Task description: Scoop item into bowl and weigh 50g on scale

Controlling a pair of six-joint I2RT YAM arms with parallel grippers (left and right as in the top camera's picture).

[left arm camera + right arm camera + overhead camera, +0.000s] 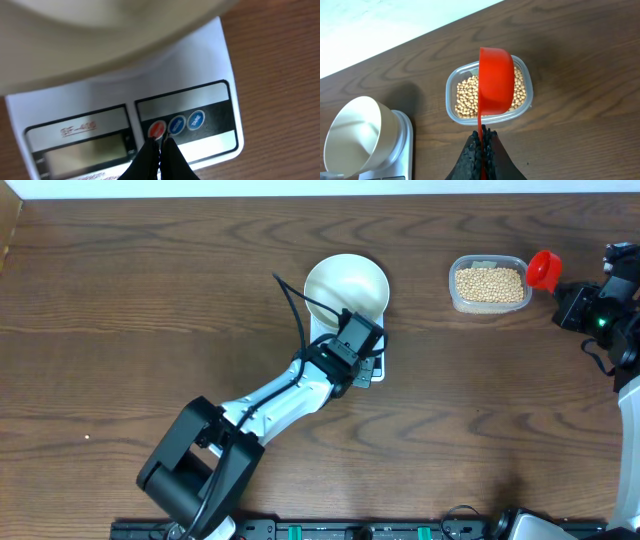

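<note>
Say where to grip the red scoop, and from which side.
Grip the red scoop by its thin handle, from the end away from the cup: the cup is wide and round, the handle narrow and straight, and the right claw pinches it there.

One bowl [345, 285], one scale [215, 65], one red scoop [496, 80], one tub [449, 97], many beans [465, 95].

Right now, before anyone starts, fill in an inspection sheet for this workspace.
Surface: dark wood-grain table.
Job's things: empty white bowl on scale; beans in clear tub.
Clutter: nothing seen.
Tools: left tool shut, tips at the scale's red button; right tool shut on red scoop, by the tub.
Cables: black cables along left arm.
Surroundings: pale strip beyond table's far edge.
</note>
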